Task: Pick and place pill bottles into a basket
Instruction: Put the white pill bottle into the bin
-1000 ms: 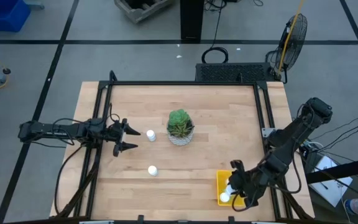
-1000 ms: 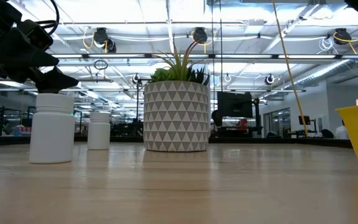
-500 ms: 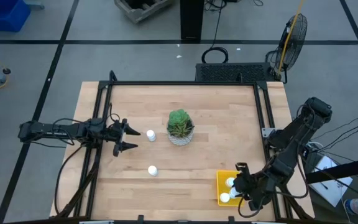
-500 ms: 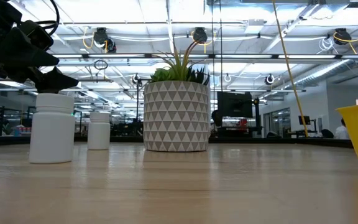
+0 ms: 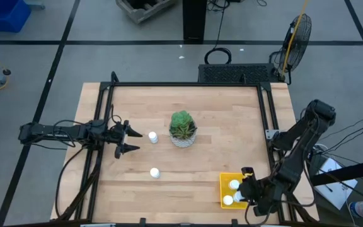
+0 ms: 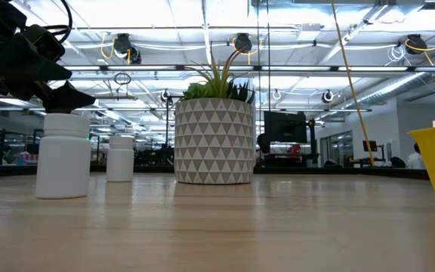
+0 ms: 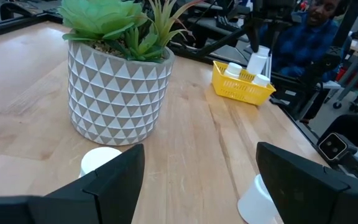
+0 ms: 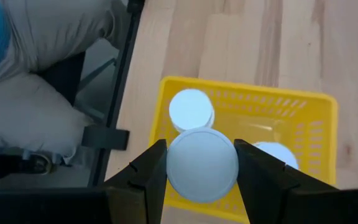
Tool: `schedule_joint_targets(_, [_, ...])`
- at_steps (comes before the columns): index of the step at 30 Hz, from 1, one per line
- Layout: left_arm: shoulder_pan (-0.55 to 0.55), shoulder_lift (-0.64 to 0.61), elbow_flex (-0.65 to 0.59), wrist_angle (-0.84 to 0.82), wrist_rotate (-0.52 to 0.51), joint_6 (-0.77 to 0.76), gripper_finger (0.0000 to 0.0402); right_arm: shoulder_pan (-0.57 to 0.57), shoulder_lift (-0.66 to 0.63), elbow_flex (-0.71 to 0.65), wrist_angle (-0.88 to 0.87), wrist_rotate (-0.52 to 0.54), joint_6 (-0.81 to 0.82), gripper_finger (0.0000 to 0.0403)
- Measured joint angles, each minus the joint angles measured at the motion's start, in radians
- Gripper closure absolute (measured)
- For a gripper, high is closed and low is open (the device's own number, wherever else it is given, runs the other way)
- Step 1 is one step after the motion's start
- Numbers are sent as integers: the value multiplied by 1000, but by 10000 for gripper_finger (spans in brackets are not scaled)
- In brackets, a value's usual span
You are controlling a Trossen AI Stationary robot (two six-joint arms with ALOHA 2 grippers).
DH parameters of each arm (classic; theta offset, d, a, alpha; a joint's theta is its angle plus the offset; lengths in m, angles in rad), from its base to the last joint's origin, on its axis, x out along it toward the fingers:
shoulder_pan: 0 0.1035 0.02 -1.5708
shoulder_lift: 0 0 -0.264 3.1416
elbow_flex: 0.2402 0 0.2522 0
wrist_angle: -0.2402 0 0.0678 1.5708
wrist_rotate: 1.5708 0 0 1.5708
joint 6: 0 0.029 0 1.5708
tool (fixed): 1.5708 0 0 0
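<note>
The yellow basket (image 5: 224, 189) sits at the table's near right corner with two white pill bottles (image 8: 191, 109) (image 8: 278, 154) standing in it. My right gripper (image 5: 247, 191) hangs over the basket's right side, shut on a third pill bottle (image 8: 202, 165). Two more pill bottles stand upright on the wood, one (image 5: 152, 136) left of the potted plant (image 5: 183, 128) and one (image 5: 154, 172) nearer the front. At the table's left, my left gripper (image 5: 131, 140) waits open, its tips just short of the bottle (image 7: 101, 160) by the plant. My right gripper pinches the pill bottle between its two fingers, one on each side of the bottle just under the cap (image 8: 202, 163). The fingers come slanting down from above. The bottle is over the inside of the basket, its cap facing the wrist.
The plant in its white patterned pot (image 6: 214, 140) stands mid-table. Black frame rails (image 5: 270, 120) run along the table's sides. A person in blue (image 7: 303, 37) sits beyond the right edge. Bare wood lies between the plant and the basket.
My right gripper, still shut on the pill bottle, has swung a little toward the table's near right corner, over the basket's right side, uncovering the two bottles in it. The left arm has kept still.
</note>
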Motion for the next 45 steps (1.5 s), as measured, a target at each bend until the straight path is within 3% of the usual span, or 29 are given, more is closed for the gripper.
schedule_joint_targets(30, [0,0,0,0,1,1,91,40,196,0,90,20,60,254])
schedule_joint_targets(40, [0,0,0,0,2,1,91,36,194,0,100,19,85,180])
schedule_joint_targets(45, [0,0,0,0,2,1,91,15,131,0,88,21,28,168])
